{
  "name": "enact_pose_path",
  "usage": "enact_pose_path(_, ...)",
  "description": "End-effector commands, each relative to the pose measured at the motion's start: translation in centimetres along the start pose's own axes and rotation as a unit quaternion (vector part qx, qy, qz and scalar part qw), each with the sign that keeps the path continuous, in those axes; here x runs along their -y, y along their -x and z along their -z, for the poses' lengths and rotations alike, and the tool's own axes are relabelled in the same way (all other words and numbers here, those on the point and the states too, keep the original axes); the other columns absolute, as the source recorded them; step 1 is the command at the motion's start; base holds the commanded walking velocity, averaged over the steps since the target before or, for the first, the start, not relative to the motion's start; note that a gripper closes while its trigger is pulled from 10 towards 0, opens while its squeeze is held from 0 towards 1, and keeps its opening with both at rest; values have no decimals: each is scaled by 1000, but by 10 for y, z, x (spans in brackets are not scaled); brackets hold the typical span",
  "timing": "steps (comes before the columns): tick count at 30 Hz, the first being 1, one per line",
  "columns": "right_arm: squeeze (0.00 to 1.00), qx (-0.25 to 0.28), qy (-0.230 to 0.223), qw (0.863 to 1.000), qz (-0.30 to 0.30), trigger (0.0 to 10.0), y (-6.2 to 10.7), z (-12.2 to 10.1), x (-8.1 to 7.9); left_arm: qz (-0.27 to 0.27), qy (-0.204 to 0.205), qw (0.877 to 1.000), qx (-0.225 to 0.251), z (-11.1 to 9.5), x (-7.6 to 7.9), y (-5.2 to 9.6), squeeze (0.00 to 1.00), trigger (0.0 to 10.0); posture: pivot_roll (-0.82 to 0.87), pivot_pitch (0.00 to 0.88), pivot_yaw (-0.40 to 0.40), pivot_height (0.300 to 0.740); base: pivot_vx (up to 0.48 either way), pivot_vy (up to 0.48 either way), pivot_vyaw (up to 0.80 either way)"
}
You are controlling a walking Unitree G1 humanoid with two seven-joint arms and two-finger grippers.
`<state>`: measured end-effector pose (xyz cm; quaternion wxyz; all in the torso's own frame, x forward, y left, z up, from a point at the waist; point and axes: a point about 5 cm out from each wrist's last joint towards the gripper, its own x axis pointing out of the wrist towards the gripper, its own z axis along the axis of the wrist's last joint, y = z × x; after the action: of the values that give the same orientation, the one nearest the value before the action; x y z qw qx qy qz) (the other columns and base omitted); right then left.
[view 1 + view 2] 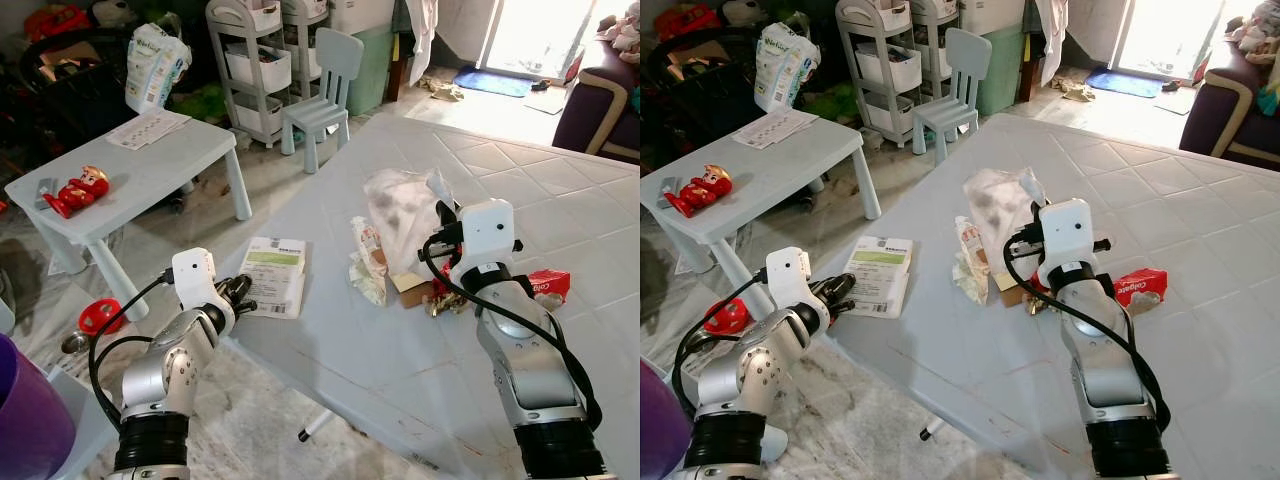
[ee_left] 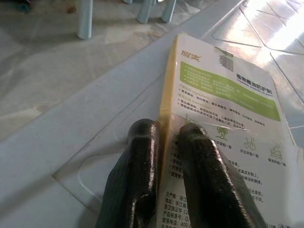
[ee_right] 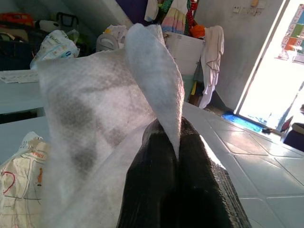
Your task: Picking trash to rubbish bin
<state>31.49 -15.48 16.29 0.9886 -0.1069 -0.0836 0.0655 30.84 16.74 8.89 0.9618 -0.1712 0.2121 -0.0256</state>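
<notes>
Meanwhile right gripper (image 3: 176, 156) pinches white tissue (image 1: 400, 205) beside wrappers (image 1: 368, 262); left gripper (image 2: 166, 142) is open at leaflet's edge.

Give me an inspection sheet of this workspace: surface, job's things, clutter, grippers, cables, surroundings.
Surface: pale tiled table, trash gathered near its middle.
Job's things: white tissue; crumpled wrapper; red toothpaste box; green and white package at the table's edge; purple rubbish bin.
Clutter: small brown scraps beside the wrapper.
Grippers: left gripper is open at the package's edge; right gripper is shut on the white tissue.
Cables: black cables loop along the left arm and the right arm.
Surroundings: small table with a red toy, child's chair, storage trolley, sofa.
</notes>
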Motion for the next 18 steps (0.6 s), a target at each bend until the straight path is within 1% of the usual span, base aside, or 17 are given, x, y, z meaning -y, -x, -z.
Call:
enact_pose_path(1,0,-2,1,1000,-4,0,0,0,0,-28,-5,998,-51,24,-9,0,0,0,-51,0,-12,740,0,0,0)
enact_pose_path(2,0,-3,1,1000,-4,0,0,0,0,-49,-14,998,-33,19,-14,0,0,0,-52,0,-14,740,0,0,0)
enact_pose_path(8,0,-3,3,1000,-5,0,0,0,1,-67,-9,998,-16,16,-18,0,0,0,-53,0,-16,740,0,0,0)
enact_pose_path(9,0,-3,4,1000,-5,0,0,0,1,-72,-14,997,-7,14,-19,0,0,0,-54,0,-15,740,0,0,0)
enact_pose_path(10,0,-3,4,1000,-5,0,0,0,0,-80,-26,996,10,10,-20,0,0,0,-54,0,-16,740,0,0,0)
enact_pose_path(14,0,-3,4,1000,-5,0,0,0,1,-85,-52,994,38,1,-19,0,0,0,-53,0,-16,740,0,0,0)
enact_pose_path(15,0,-3,4,1000,-4,0,0,0,0,-94,-77,990,69,-10,-19,1,0,0,-53,0,-16,740,0,0,0)
enact_pose_path(18,0,-3,4,1000,-4,0,0,0,0,-97,-97,986,98,-20,-17,2,0,0,-52,0,-15,740,0,0,0)
